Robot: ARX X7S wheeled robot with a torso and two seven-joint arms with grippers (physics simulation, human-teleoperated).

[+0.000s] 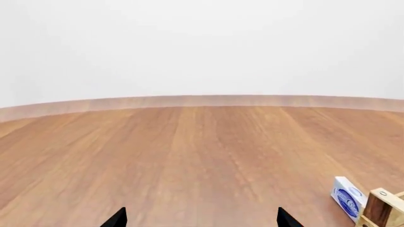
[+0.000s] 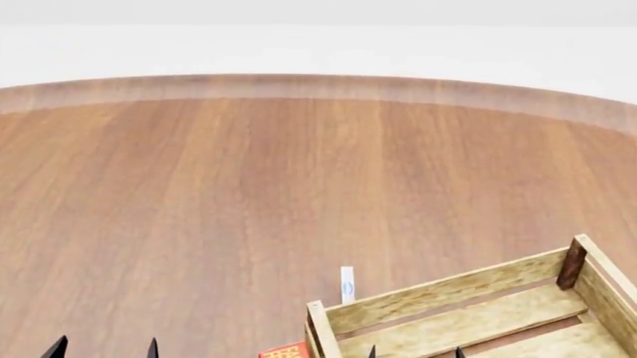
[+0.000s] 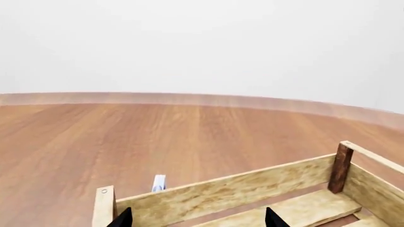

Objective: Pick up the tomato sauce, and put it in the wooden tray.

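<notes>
The wooden tray (image 2: pixel 468 313) is a light-wood slatted crate with brown corner posts at the front right of the table. It also shows in the right wrist view (image 3: pixel 240 189), and one corner shows in the left wrist view (image 1: pixel 383 208). The tomato sauce can is not in view. My left gripper (image 2: pixel 104 348) is open and empty over bare table at the front left; only its fingertips (image 1: pixel 117 218) show. My right gripper (image 2: pixel 413 352) is open and empty over the tray's near part, fingertips (image 3: pixel 124 218) wide apart.
A small white and blue box (image 2: pixel 347 284) stands just beyond the tray's far left wall; it also shows in the left wrist view (image 1: pixel 347 197) and the right wrist view (image 3: pixel 159 182). A red item (image 2: pixel 285 350) peeks in beside the tray's left corner. The round wooden table (image 2: pixel 249 194) stretches ahead.
</notes>
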